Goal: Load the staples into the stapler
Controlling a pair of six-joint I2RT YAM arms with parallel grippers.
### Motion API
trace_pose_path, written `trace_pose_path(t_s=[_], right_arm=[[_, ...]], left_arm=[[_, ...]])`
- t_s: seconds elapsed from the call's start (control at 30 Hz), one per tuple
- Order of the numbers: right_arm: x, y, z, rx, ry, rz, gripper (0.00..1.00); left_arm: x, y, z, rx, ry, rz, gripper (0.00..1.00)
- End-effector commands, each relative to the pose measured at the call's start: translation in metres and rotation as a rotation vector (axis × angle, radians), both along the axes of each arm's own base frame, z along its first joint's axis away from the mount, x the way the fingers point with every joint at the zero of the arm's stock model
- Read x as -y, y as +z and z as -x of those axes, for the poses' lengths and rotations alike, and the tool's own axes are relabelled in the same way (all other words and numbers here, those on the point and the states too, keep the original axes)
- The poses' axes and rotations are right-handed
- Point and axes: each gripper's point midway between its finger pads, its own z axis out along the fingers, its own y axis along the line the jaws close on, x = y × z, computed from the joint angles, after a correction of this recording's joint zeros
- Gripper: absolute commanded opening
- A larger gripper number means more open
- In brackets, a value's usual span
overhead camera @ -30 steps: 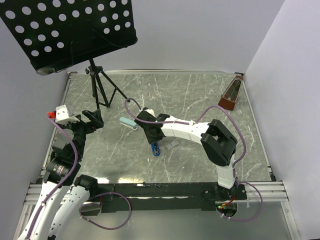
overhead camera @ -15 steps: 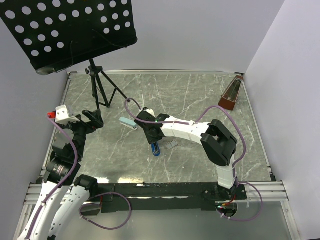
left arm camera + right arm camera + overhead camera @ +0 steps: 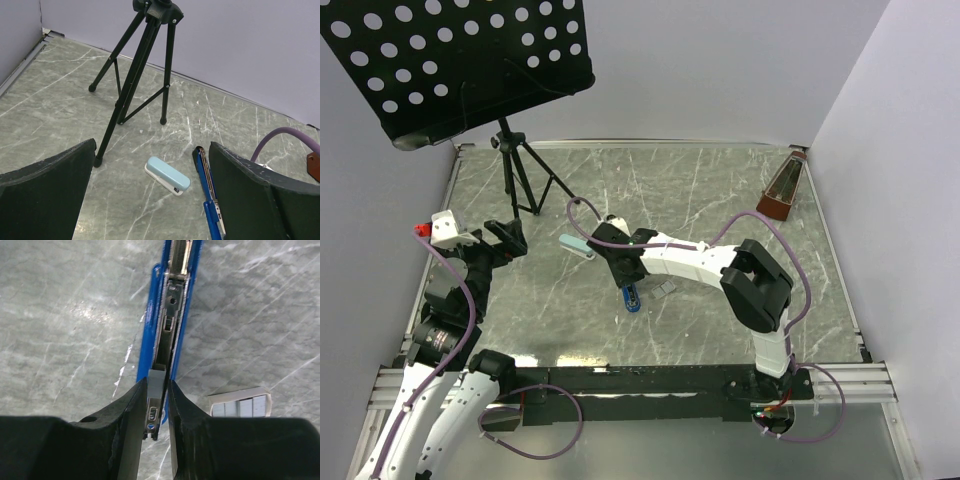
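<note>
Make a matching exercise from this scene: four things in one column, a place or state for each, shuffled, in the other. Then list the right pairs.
Things:
1. stapler
2. staples
3. metronome
4. left gripper

Places or states:
A. in the far right corner of the table
B. open, holding nothing
C. lying open under the right gripper
D. lying loose right beside the stapler

Pairs: 1-C, 2-D, 3-A, 4-B
</note>
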Motion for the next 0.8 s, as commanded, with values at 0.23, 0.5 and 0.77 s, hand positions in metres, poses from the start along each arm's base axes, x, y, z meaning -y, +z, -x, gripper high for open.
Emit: trace_pose_path(t_s=[0.23, 0.5, 0.77], right_arm=[[0.020, 0.005, -0.017, 0.072, -0.025, 0.081, 0.31], [0.025, 0.016, -0.025, 0.106, -0.004, 0.066, 0.31], [0.013, 0.033, -0.023, 0.121, 0.004, -0.011, 0.34]], left_arm=[[0.002, 0.001, -0.002, 0.008, -0.006, 0.009, 0.99], [0.002, 0.001, -0.002, 0.009, -0.006, 0.009, 0.99], [0.001, 0.001, -0.003, 0.009, -0.004, 0.009, 0.99]])
